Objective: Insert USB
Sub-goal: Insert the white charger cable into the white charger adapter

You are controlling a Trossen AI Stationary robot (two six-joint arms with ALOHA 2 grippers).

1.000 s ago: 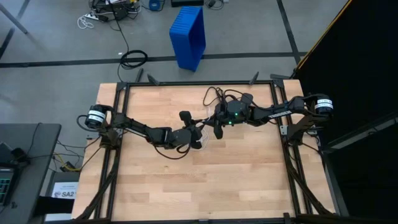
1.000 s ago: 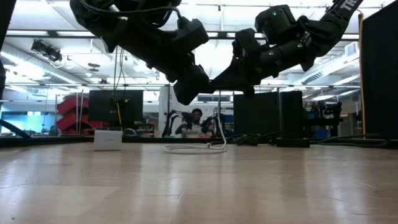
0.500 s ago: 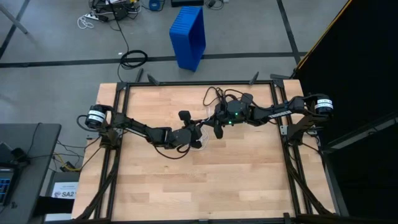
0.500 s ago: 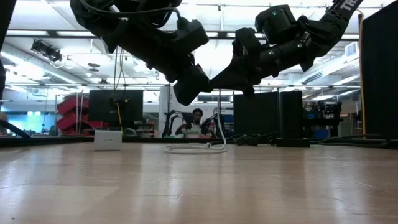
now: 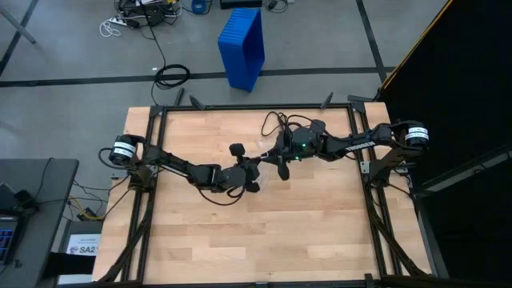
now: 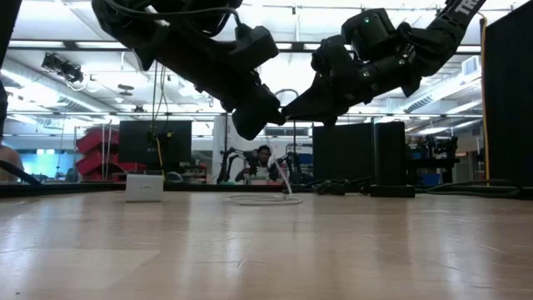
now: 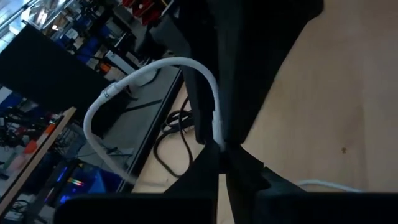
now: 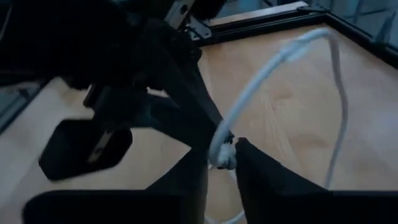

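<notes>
The USB is a thin white cable. In the low view its loop [image 6: 265, 200] lies on the table and a strand rises to the grippers, arching [image 6: 284, 92] above them. My left gripper [image 5: 253, 173] [image 6: 268, 119] and my right gripper [image 5: 276, 162] [image 6: 287, 110] meet tip to tip above the table's middle, the left one shut on the cable, the right one opening. In the left wrist view the cable [image 7: 149, 71] bows out from the fingers [image 7: 219, 155]. In the right wrist view it [image 8: 292, 53] curves away likewise. I cannot make out the plug end. My left gripper pinches the white cable between its two fingers at a stretch [image 7: 217, 127] right by the fingertips, coming from the table's left. The held piece is lifted clear and arches away from the fingers. My right gripper is opening around the cable at a stretch [image 8: 219, 149] between its fingertips, coming from the table's right and slanting down. The cable bows up from there and a strand [image 8: 339, 124] hangs toward the table.
A black adapter box [image 5: 238, 150] [image 8: 81, 149] lies on the table close to the grippers, with thin black cords [image 5: 276, 122] toward the far edge. A small white box [image 6: 144, 187] stands far left in the low view. A person [image 6: 264, 165] sits in the room beyond.
The two grippers have drawn closer together, the left one staying in place. The cable between them has bowed up into an arch above the fingers. The loop's upturned end near the table has been drawn upward, and the loop lies flatter.
</notes>
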